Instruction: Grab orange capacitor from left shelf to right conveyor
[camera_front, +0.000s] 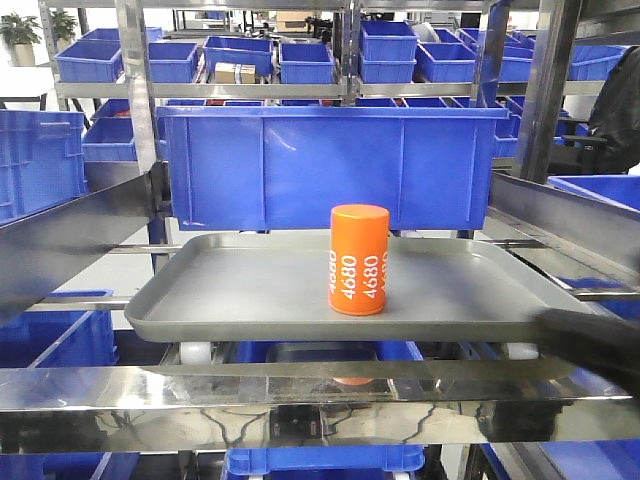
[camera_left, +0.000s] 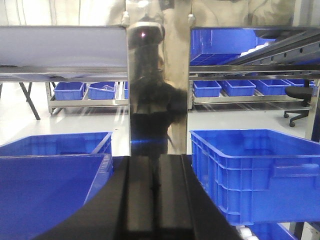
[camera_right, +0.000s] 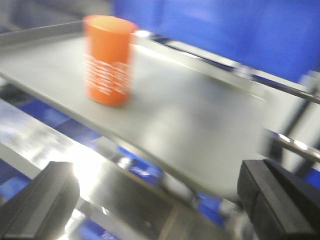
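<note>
Glossy cylindrical orange capacitor stands on matte grey tray

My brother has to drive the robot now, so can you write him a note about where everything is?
Left gripper: looks shut, empty.
Right gripper: open, empty, near the orange capacitor, not touching it.
The capacitor stands upright on the grey tray of the left shelf.
Done: nothing grabbed yet.
Left: grab it, carry it to the right conveyor, not in view.
</note>
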